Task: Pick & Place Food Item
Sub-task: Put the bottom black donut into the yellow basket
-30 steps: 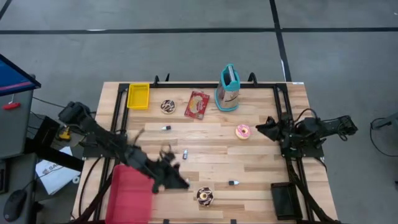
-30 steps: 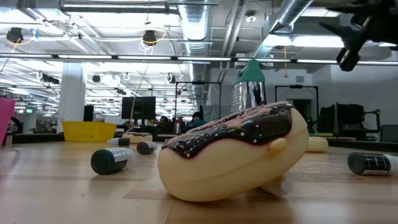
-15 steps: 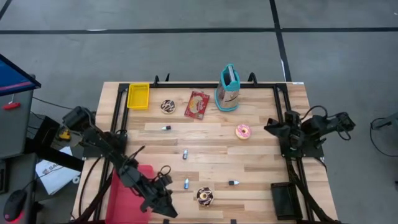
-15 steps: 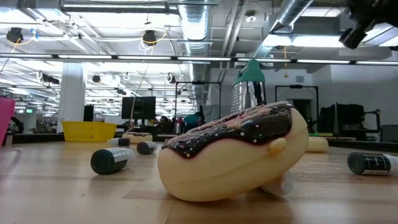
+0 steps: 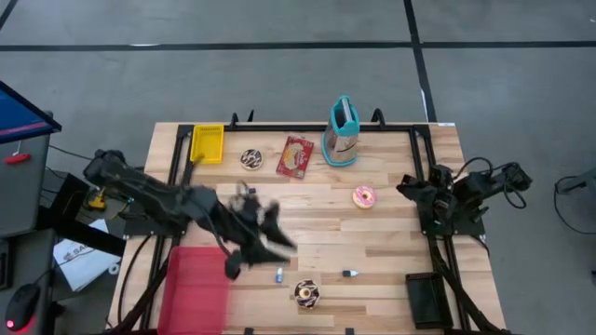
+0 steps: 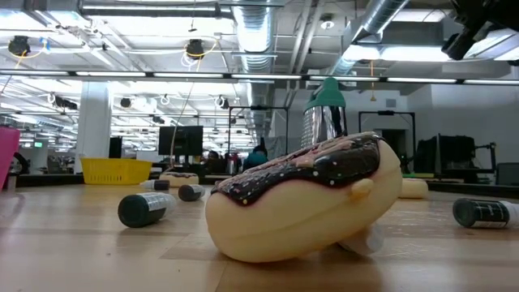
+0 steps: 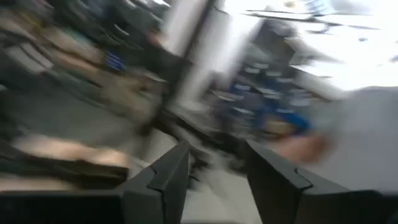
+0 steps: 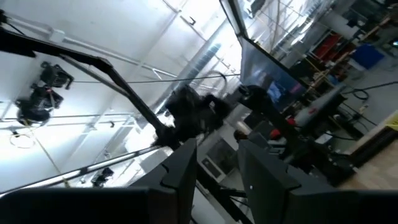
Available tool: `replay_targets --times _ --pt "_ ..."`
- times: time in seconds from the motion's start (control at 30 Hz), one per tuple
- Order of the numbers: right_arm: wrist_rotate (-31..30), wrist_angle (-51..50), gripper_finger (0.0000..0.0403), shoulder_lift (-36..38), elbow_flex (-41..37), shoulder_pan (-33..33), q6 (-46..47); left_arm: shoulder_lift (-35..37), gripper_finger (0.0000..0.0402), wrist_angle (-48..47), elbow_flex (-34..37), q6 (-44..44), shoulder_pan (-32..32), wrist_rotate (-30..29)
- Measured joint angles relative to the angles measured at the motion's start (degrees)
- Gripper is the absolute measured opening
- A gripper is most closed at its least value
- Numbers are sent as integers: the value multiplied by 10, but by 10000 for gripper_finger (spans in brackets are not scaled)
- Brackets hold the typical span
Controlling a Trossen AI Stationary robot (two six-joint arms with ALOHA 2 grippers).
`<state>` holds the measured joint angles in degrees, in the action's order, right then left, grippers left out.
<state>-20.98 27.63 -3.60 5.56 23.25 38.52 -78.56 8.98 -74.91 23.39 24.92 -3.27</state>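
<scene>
**Task item.** The food item nearest the front edge of the table [image 5: 391, 242] is a chocolate donut [image 5: 307, 294]. In the low view it lies tilted, one edge raised. Neither gripper touches it.

**Handling (judgement).**
- Weight: light.
- Body: looks like moulded foam or rubber and should yield a little under the fingers.
- Surface: the icing is glossy and may slip.
- Grip point: take it across the ring, one finger in the hole and one on the outer rim. Alternatively, span the plain lower body below the icing.
- Risk: because it is tilted, it may roll or tip when first touched.

**Grippers.**
- Left gripper [image 5: 268, 234]: over mid-table, just behind the chocolate donut and well above it. In the left wrist view its fingers stand apart with nothing between them.
- Right gripper [image 5: 410, 191]: waiting at the right edge, near the pink donut [image 5: 363, 196]. Its fingers stand a little apart and hold nothing.

**Count, front to back.**
- Tray [image 5: 197, 288], red: one, at front left.
- Donuts: three. One chocolate at the front, one pink at mid-right, one far donut [image 5: 251, 159] at the back.
- Tubes [image 5: 277, 274], small: four visible; the left arm may hide more.
- Packet [image 5: 296, 156], red: one.
- Grater [image 5: 343, 130]: one, upright.
- Bin [image 5: 207, 142], yellow: one, at the back left.
</scene>
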Motion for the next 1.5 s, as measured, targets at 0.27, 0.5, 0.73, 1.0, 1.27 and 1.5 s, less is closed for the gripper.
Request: replay_targets --times 0.27,0.5,0.73,1.0,1.27,1.5 --pt "-2 71 113 -29 28 0 -52 -40 239 -242 -48 -36 30 -89" --pt "13 63 113 -59 74 0 -86 -137 280 -304 -49 -53 97 -84" --pt "19 55 113 -91 91 0 -86 -225 282 -347 -49 -127 122 -156" --pt "23 52 113 -119 92 0 -81 -289 282 -329 -50 -142 76 -175" --pt "23 36 113 -130 92 0 -81 -342 282 -268 -50 -174 69 -132" --pt "23 28 113 -129 92 0 -81 -357 282 -247 -50 -185 68 -128"
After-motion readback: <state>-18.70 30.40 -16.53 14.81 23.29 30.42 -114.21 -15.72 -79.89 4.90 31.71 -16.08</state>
